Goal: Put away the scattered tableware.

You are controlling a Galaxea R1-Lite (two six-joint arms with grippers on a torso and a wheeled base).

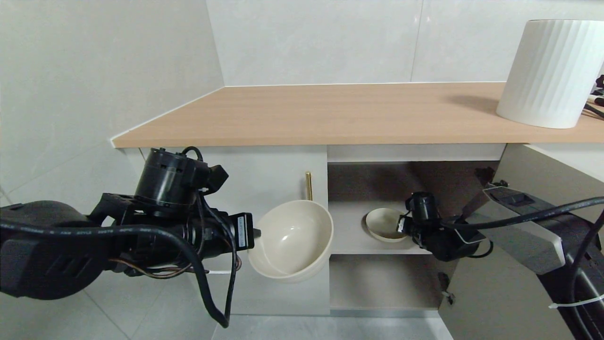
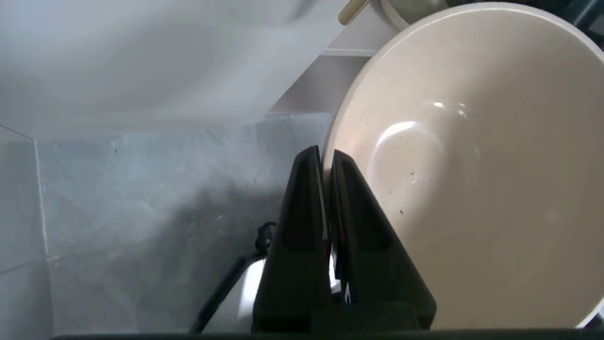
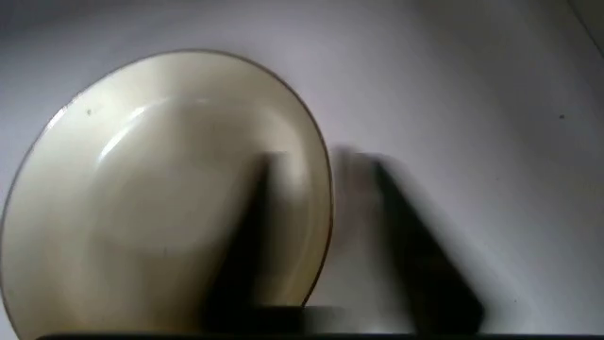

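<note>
Under the wooden counter [image 1: 330, 113], the head view has the left gripper [image 1: 255, 232] holding a cream bowl [image 1: 292, 241] before the closed door [image 1: 264, 184], the right gripper [image 1: 403, 225] at a small dish [image 1: 384, 224] on the cabinet shelf [image 1: 349, 241]. Left wrist view: jaws shut on the bowl's rim, a thin hold that may slip. Right wrist view: jaws apart astride the dish's rim, gripping nothing.

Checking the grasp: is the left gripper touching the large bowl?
Touching. Left wrist view: left gripper fingers pinch the large bowl at its rim.
</note>
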